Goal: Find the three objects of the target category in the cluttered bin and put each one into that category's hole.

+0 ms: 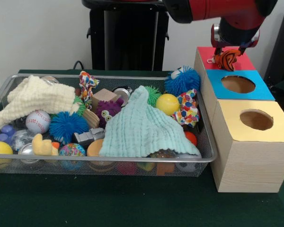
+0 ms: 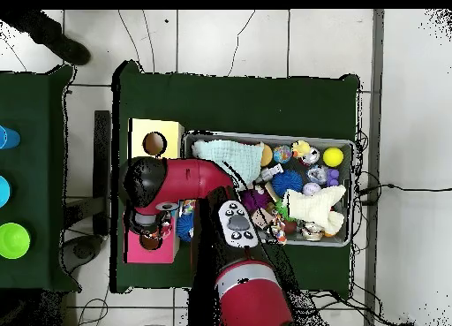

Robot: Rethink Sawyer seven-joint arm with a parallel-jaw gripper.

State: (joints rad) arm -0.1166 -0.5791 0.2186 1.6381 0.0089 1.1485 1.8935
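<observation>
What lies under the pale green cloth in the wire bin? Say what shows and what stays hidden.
At the pale green cloth's front edge, a speckled ball peeks out and an orange ball sits beside it. Anything beneath the cloth's middle is covered.

One wire-mesh bin [image 1: 206,142] holds two waffle-weave cloths, cream [image 1: 35,97] and mint green [image 1: 142,127], two blue spiky rubber balls [image 1: 65,126] [image 1: 182,80], and one white baseball [image 1: 38,121]. Three wooden boxes show three coloured tops.
</observation>
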